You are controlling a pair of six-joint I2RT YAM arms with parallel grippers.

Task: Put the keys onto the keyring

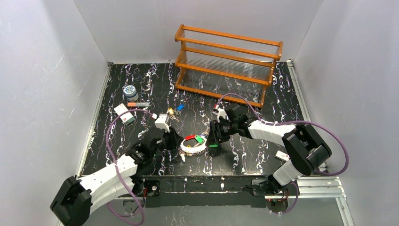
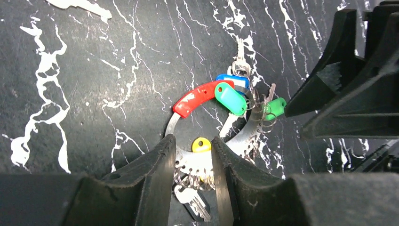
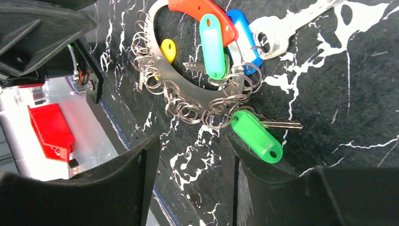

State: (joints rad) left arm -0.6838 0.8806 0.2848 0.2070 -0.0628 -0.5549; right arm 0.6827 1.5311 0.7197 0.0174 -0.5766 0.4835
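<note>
The keyring [image 1: 194, 145] lies flat on the black marbled table, a silvery band [image 3: 188, 89] with a curved red piece [image 2: 197, 96]. On it hang keys with a green tag [image 3: 256, 136], a teal tag [image 3: 211, 40], a blue tag [image 3: 242, 35] and a yellow head [image 2: 201, 144]. My left gripper [image 2: 193, 160] is open, its fingers above the band near the yellow key. My right gripper [image 3: 188, 179] is open over bare table, with the green tag beside one finger. Two loose keys, yellow [image 1: 170, 111] and blue [image 1: 179, 107], lie farther back.
A wooden rack [image 1: 228, 66] stands at the back. A patterned jar [image 1: 130, 92], an orange-tipped stick [image 1: 138, 104] and a white card [image 1: 123, 113] sit at the left. A bare silver key [image 3: 291, 28] lies by the ring. The table's front edge [image 3: 122, 136] is close to the right gripper.
</note>
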